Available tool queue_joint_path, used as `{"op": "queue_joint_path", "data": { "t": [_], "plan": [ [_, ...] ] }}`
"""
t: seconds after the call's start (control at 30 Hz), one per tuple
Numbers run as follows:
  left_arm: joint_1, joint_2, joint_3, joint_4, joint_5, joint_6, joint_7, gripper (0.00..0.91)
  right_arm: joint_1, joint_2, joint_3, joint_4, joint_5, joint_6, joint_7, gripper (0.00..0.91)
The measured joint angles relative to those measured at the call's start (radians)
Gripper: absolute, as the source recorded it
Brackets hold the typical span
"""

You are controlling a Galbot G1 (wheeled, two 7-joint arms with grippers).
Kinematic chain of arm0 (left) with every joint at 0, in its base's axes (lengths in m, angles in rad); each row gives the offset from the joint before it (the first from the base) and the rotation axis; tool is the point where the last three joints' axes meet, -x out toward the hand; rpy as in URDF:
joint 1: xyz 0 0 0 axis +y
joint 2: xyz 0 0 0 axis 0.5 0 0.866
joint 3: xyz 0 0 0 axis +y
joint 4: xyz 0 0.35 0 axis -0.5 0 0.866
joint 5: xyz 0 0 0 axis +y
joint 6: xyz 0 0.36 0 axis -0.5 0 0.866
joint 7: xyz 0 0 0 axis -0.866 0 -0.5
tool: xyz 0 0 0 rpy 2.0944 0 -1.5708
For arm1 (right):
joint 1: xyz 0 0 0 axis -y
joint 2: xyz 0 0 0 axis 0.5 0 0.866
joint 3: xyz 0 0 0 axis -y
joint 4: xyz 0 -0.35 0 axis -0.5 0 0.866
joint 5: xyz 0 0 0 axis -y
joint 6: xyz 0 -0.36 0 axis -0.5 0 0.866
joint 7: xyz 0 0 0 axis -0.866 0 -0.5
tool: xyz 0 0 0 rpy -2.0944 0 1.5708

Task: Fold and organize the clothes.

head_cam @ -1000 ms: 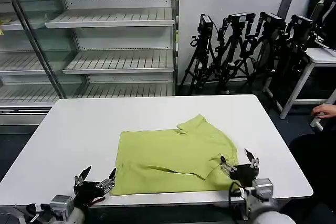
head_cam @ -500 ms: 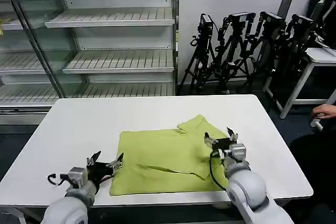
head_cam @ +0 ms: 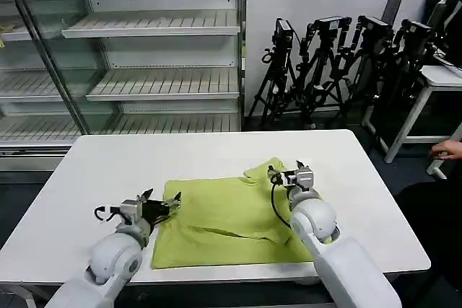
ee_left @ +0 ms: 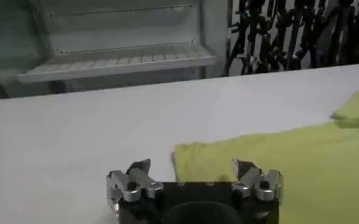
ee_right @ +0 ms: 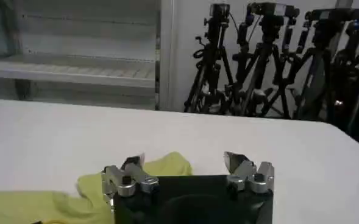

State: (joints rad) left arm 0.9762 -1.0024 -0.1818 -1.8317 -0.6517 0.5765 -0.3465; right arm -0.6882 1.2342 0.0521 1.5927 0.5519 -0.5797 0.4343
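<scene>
Both pincers, left (head_cam: 162, 200) and right (head_cam: 285, 171), hover agape over the T-shirt's (head_cam: 231, 218) far corners.

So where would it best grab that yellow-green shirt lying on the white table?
Probably at the two far corners of the soft lime yellow-green T-shirt, coming in low from the near side. The left end effector, open, sits at the far-left corner; the right end effector, open, sits by the bunched sleeve. The cloth lies flat, so only edges and folds offer something to pinch.
</scene>
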Motion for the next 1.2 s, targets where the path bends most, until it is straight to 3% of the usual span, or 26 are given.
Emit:
{"op": "queue_joint_path", "data": {
  "t": [0.33,0.37,0.4,0.43,0.47,0.6,0.67,0.7,0.77,1.2],
  "plan": [
    [-0.127,-0.027,0.061,0.132,0.018,0.000,0.011,0.907,0.089,0.047,-0.023,-0.145,0.018,0.000,-0.006,0.907],
    [-0.134,-0.028,0.067,0.142,0.018,0.001,0.012,0.353,0.095,0.051,-0.024,-0.157,0.021,0.000,-0.006,0.907],
    [-0.139,-0.029,0.070,0.150,0.018,0.001,0.013,0.353,0.100,0.055,-0.025,-0.169,0.024,0.000,-0.006,0.907],
    [-0.142,-0.030,0.074,0.156,0.017,0.001,0.014,0.071,0.103,0.058,-0.027,-0.180,0.027,0.000,-0.008,0.907],
    [-0.145,-0.030,0.076,0.160,0.014,0.001,0.016,0.030,0.107,0.060,-0.030,-0.191,0.029,0.000,-0.010,0.907],
    [-0.151,-0.030,0.082,0.170,0.008,0.001,0.024,0.020,0.118,0.066,-0.035,-0.225,0.038,0.001,-0.017,0.907],
    [-0.150,-0.027,0.085,0.170,0.002,0.000,0.025,0.020,0.122,0.069,-0.037,-0.239,0.040,0.003,-0.019,0.574],
    [-0.149,-0.026,0.087,0.170,0.000,0.000,0.025,0.020,0.124,0.071,-0.037,-0.244,0.043,0.004,-0.020,0.262],
    [-0.144,-0.025,0.089,0.169,-0.002,-0.001,0.026,0.020,0.128,0.073,-0.037,-0.255,0.044,0.005,-0.024,0.000],
    [-0.098,-0.023,0.068,0.143,-0.019,-0.002,0.027,0.020,0.136,0.077,-0.047,-0.274,0.051,0.007,-0.040,0.000]
  ]
}}
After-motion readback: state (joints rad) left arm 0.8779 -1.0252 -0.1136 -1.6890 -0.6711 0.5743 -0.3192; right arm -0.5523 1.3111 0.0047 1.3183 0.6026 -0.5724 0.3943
